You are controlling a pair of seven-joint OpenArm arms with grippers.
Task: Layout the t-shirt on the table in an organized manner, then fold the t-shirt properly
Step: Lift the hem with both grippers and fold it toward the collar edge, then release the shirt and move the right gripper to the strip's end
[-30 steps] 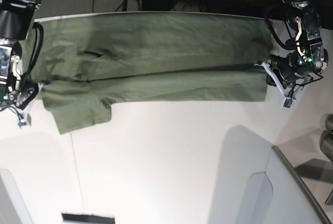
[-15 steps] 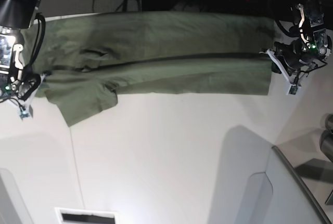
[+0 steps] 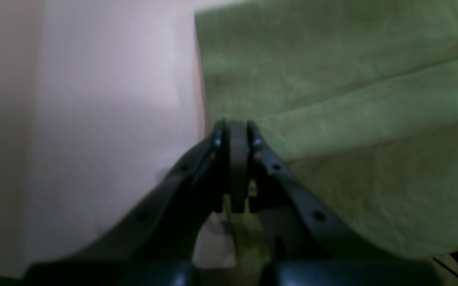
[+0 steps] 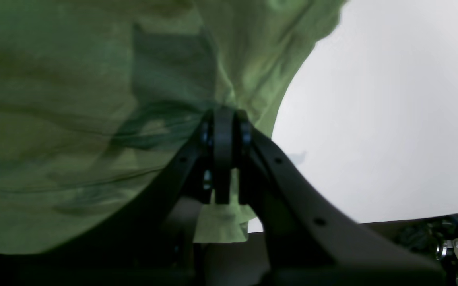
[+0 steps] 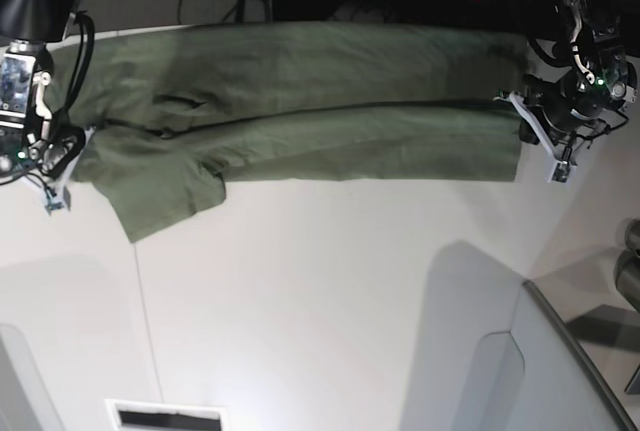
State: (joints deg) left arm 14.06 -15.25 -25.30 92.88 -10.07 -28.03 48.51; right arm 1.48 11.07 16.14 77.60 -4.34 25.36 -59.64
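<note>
Olive t-shirt [image 5: 300,101] stretched between two robot arms over white surface [image 5: 330,291].
Left claw [image 5: 527,123] and right claw [image 5: 62,156] each clamp tight on opposite ends.

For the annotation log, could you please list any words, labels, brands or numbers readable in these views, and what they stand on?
None can be read: the t-shirt, the table and both arms show no legible text in any view.

— Where does the base view sit?
— High above the table [image 5: 320,291], looking down.
— The wrist views?
— Close behind each gripper's fingertips, facing forward; all three share the shirt [image 5: 300,101].
</note>
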